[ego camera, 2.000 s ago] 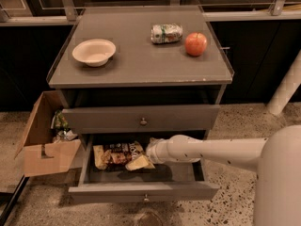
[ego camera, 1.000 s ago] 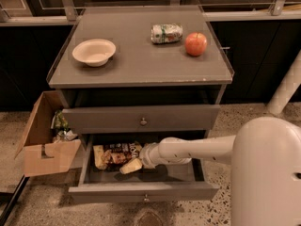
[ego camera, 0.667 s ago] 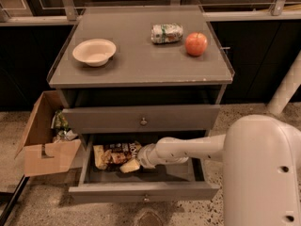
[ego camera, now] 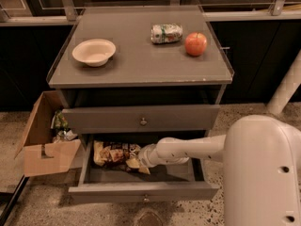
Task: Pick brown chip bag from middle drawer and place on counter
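Observation:
The brown chip bag lies in the left half of the open middle drawer, dark brown with pale yellow ends. My gripper reaches into the drawer from the right on a white arm and sits at the bag's right end, touching or overlapping it. The counter is the cabinet's flat grey top above.
On the counter stand a white bowl, a crushed green-white can and a red apple. The upper drawer is closed. An open cardboard box sits on the floor to the left. A white post stands at the right.
My arm has pushed further left into the drawer, bringing the gripper up against the bag's right end. The bag has shifted slightly.

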{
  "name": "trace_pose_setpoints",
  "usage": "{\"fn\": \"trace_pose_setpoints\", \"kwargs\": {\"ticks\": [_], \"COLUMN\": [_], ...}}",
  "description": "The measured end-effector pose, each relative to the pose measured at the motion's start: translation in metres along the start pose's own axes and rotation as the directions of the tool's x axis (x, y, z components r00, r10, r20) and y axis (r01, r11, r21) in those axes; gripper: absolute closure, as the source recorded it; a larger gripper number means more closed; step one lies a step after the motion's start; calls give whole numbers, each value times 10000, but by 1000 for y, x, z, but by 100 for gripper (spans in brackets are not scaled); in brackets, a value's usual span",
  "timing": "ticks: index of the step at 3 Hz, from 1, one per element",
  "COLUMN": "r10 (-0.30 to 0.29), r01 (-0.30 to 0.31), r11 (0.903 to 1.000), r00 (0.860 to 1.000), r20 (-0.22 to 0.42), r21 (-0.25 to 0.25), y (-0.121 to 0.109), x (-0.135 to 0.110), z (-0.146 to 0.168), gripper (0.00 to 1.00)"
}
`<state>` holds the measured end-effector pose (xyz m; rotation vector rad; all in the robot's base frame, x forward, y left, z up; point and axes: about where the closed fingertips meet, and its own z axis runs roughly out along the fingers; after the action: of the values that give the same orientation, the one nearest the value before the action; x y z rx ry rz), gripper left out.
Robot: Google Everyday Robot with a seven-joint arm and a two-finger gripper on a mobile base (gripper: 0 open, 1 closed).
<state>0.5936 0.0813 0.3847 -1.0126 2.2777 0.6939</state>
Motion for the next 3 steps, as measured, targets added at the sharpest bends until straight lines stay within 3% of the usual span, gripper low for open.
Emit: {"fn": "trace_pose_setpoints", "kwargs": {"ticks": [1,2,3], "r10": [0,7,-30], "r01": [0,-7,17], "r11": [10000,10000,9995], "r00": [10000,10000,9991], "r20": [0,13,429], "r21": [0,-9,300], "y": [0,1,8], "x": [0,0,-3], "z": [0,0,-22], "gripper": [96,100,100]}}
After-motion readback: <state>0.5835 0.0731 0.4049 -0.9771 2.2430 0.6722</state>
